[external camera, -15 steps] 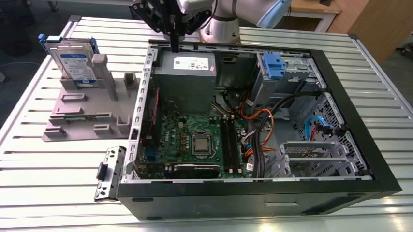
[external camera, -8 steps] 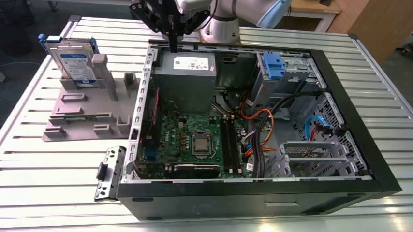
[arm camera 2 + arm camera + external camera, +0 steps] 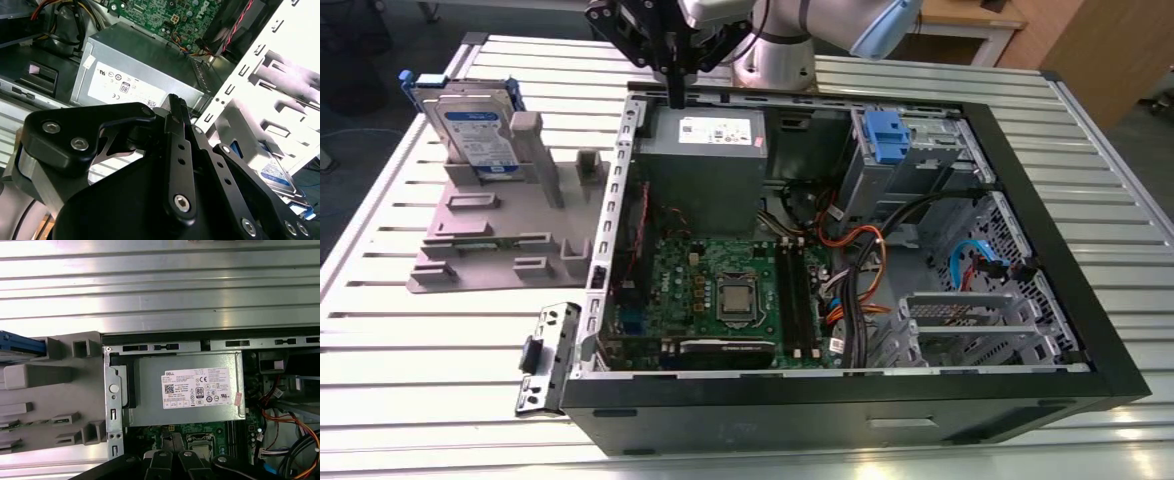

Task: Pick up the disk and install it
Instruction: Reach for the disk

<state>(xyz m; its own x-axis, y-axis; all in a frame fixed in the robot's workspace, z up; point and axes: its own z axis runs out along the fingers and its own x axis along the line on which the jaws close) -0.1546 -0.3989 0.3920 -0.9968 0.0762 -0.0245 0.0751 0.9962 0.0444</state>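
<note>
At the exterior view's left, the disk (image 3: 470, 128) stands upright in the grey plastic stand (image 3: 494, 235), near the far edge of the surface (image 3: 400, 340), untouched. Its blue bracket sits close against the stand's posts, so I judge an off-centre grip could jam it on the way out or drag the stand along. Further right, the end effector (image 3: 678, 98) hangs with its fingers pressed together and nothing between them. It is just above the far rim of the open computer case (image 3: 1067, 265), over the power supply (image 3: 707, 160). Dropping from here would strike that rim or the supply's box. At the right, the drive cage (image 3: 907, 150) lies beside loose cables (image 3: 847, 240); a carried disk could snag them.
</note>
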